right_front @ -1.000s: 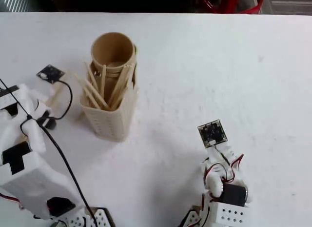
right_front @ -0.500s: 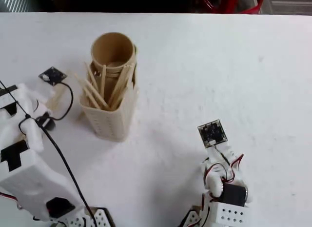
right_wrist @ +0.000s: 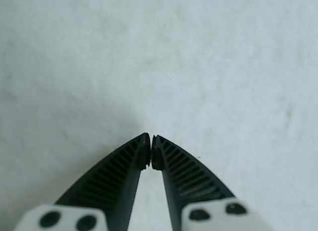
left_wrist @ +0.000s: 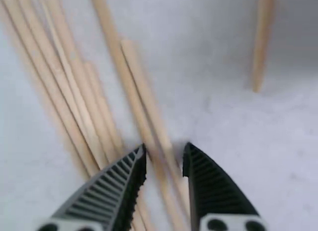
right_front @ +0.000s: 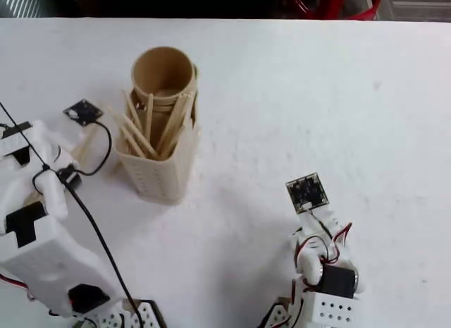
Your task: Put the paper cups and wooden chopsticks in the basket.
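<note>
Chopsticks (left_wrist: 145, 94): slim wood rods, ribbed L claw (left_wrist: 164, 150)

We see pale tan chopsticks (left_wrist: 69, 92) before the black, ribbed fingers (left_wrist: 117, 189) of the left gripper (left_wrist: 164, 149). The cream basket (right_front: 165, 176) shows dotted rows; its paper cup (right_front: 163, 70) is tan.

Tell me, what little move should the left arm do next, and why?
Probably squeeze the left tool shut, gently. Its tips stand open on either side of wooden chopsticks lying on the table, so closing should catch them for lifting. The basket nearby already holds a paper cup, so these loose sticks look like what is left.
</note>
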Controlling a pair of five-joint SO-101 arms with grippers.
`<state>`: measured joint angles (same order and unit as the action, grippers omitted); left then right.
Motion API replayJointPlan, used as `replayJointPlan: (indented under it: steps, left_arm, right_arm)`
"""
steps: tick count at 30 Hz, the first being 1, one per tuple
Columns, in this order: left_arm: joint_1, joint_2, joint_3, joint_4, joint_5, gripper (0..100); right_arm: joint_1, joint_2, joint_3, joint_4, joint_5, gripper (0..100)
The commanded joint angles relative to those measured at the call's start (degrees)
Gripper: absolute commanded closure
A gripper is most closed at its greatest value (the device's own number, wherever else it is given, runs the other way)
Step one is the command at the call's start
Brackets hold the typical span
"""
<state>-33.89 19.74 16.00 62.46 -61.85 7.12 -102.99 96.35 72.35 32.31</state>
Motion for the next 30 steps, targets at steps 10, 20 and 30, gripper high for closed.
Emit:
replayJointPlan:
  steps: [10,20,30]
  left_arm:
    - [3.1,-0.4,5.7,-2.5,12.6,95]
    - [0.0,-16.4,7.6,0.7,14.2,96]
    - [0.2,-47.3,7.5,7.4,19.8,95]
  right_arm:
    - [0.2,-0.4,0.5,-0.9,0.2,98.0]
    - [0.2,-0.4,0.5,-0.9,0.2,98.0]
    - [0.2,-0.4,0.5,-0.9,0.2,98.0]
